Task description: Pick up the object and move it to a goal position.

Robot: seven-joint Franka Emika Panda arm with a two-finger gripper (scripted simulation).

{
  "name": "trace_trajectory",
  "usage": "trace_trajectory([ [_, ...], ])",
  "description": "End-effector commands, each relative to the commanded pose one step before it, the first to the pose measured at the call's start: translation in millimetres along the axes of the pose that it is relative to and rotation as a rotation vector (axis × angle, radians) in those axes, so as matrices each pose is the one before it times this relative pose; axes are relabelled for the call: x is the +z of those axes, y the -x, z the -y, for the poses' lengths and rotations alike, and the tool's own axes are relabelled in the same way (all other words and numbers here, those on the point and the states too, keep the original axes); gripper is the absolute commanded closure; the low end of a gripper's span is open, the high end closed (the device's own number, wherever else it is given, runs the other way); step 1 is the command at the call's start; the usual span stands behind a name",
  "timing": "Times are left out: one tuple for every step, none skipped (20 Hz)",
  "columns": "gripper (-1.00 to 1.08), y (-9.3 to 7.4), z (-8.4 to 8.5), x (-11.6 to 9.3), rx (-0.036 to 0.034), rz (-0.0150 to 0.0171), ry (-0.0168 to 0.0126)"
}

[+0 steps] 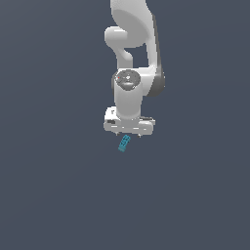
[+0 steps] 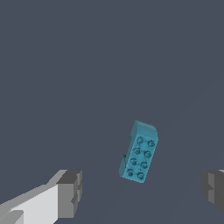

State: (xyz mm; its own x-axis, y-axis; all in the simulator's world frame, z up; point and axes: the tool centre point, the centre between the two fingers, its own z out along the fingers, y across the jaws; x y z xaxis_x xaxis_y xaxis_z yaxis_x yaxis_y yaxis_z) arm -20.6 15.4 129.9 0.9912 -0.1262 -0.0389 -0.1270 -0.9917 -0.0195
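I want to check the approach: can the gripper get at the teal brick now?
Probably yes. The gripper is open, and the teal brick lies below and ahead of its fingers with nothing in the way.

The white Panda arm [image 1: 131,53] hangs straight down, its wrist vertical. The gripper [image 1: 128,135] points downward with its grey-padded fingers [image 2: 70,192] spread wide apart (nothing sits between them), holding nothing.
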Motion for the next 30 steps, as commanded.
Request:
trace_trajectory([
  [-0.92,3.17,-3.20,11.69,0.05714,-0.00676,0.00218],
  [-0.92,1.45,-1.60,5.14,0.02605,-0.00335,0.00103],
  [-0.92,1.44,-1.64,4.93,0.02530,-0.00331,0.00103],
  [-0.92,1.38,-1.61,4.58,0.02377,-0.00318,0.00100],
  [-0.92,1.31,-1.58,4.23,0.02224,-0.00303,0.00095],
  [-0.92,1.23,-1.52,3.90,0.02070,-0.00287,0.00091],
  [-0.92,1.15,-1.46,3.57,0.01917,-0.00270,0.00086],
  [-0.92,1.06,-1.39,3.25,0.01763,-0.00253,0.00080],
  [-0.92,0.97,-1.31,2.94,0.01610,-0.00234,0.00074],
  [-0.92,0.88,-1.22,2.63,0.01456,-0.00215,0.00067],
  [-0.92,0.79,-1.11,2.34,0.01303,-0.00195,0.00061],
  [-0.92,0.70,-1.00,2.05,0.01148,-0.00174,0.00054],
  [-0.92,0.60,-0.89,1.76,0.00996,-0.00152,0.00047],
  [-0.92,0.51,-0.75,1.48,0.00841,-0.00129,0.00040],
  [-0.92,0.41,-0.63,1.21,0.00690,-0.00107,0.00033],
  [-0.92,0.32,-0.50,0.94,0.00537,-0.00084,0.00026],
  [-0.92,0.23,-0.35,0.67,0.00382,-0.00060,0.00018],
  [-0.92,0.15,-0.20,0.40,0.00226,-0.00035,0.00011],
  [-0.92,0.03,-0.11,0.13,0.00083,-0.00013,0.00004],
  [-0.92,-0.07,0.35,-0.53,-0.00493,0.00139,0.00010],
  [-0.92,0.02,0.01,0.34,0.00000,0.00000,0.00000],
  [-0.92,0.05,0.03,1.02,0.00000,0.00000,0.00000],
  [-0.92,0.09,0.05,1.70,0.00000,0.00000,0.00000],
  [-0.92,0.02,-0.17,2.30,0.00047,-0.00012,-0.00001],
  [-0.92,0.06,-0.15,2.97,0.00047,-0.00012,0.00000],
  [-0.92,0.21,0.11,3.69,0.00000,0.00000,0.00000],
  [-0.92,0.07,-0.30,4.22,0.00082,-0.00021,0.00000],
  [-0.92,0.18,-0.10,4.89,0.00047,-0.00012,0.00000],
  [-0.92,0.21,-0.08,5.49,0.00047,-0.00012,0.00000],
  [-0.92,0.13,-0.17,5.32,0.00067,-0.00018,0.00000],
])
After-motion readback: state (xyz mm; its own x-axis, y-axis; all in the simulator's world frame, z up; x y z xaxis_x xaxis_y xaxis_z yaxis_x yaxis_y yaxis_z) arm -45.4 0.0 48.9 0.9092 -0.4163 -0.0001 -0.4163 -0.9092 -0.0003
